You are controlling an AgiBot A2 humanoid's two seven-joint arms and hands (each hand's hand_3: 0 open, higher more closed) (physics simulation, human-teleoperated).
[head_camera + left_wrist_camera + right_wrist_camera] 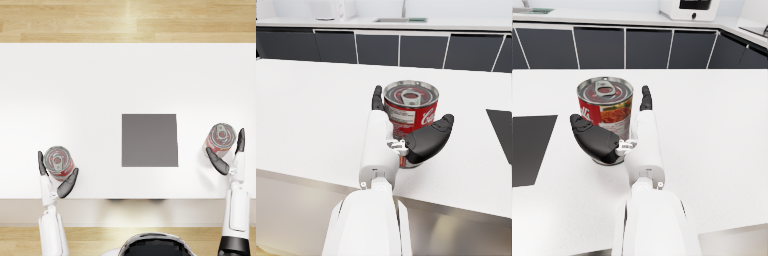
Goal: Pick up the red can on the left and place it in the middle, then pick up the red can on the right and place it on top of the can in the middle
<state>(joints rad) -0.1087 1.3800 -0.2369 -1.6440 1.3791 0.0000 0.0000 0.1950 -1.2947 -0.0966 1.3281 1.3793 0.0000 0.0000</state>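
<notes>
On table (100, 75), both cans (58, 162) upright.

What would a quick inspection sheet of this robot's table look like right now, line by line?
Surface: white table with a dark grey square mat in the middle; nothing stands on the mat.
Job's things: left red can upright near the front edge; right red can upright, right of the mat. Neither stacked yet.
Clutter: nothing seen.
Hands: left hand cups the left can, fingers on both sides; right hand likewise around the right can. Whether either grips firmly cannot be told.
Cables: nothing seen.
Surroundings: wooden floor beyond the table; dark kitchen cabinets under a counter.
</notes>
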